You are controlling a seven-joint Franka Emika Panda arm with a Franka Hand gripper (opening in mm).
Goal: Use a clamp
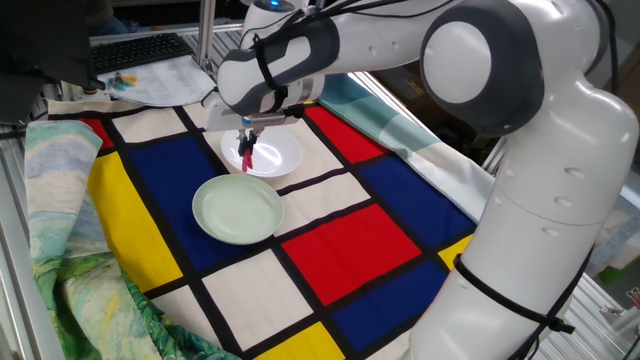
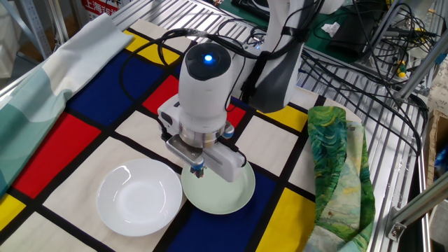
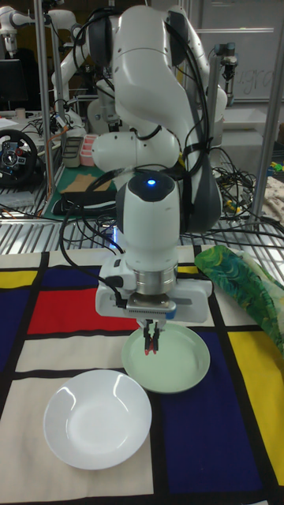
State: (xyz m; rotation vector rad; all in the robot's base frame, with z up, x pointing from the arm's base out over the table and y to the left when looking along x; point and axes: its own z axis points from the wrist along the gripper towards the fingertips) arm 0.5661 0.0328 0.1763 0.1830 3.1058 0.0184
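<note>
My gripper (image 1: 247,141) is shut on the clamp (image 1: 246,158), a slim red-pink clip that hangs down from the black fingertips. It is held in the air near where two bowls meet. In one fixed view it is over the near rim of the white bowl (image 1: 285,156), with the pale green bowl (image 1: 208,215) just in front. In the tall fixed view the gripper (image 3: 150,330) and the clamp (image 3: 147,345) sit above the left edge of the green bowl (image 3: 185,363), beside the white bowl (image 3: 95,418). The other fixed view shows the gripper (image 2: 198,168), but the clamp is hard to make out there.
Both bowls rest on a cloth of red, blue, yellow and white blocks (image 1: 350,240). Crumpled green fabric (image 2: 336,161) lies at one table edge and a pale striped cloth (image 2: 42,77) at another. Metal racks and cables (image 2: 364,63) stand behind the arm.
</note>
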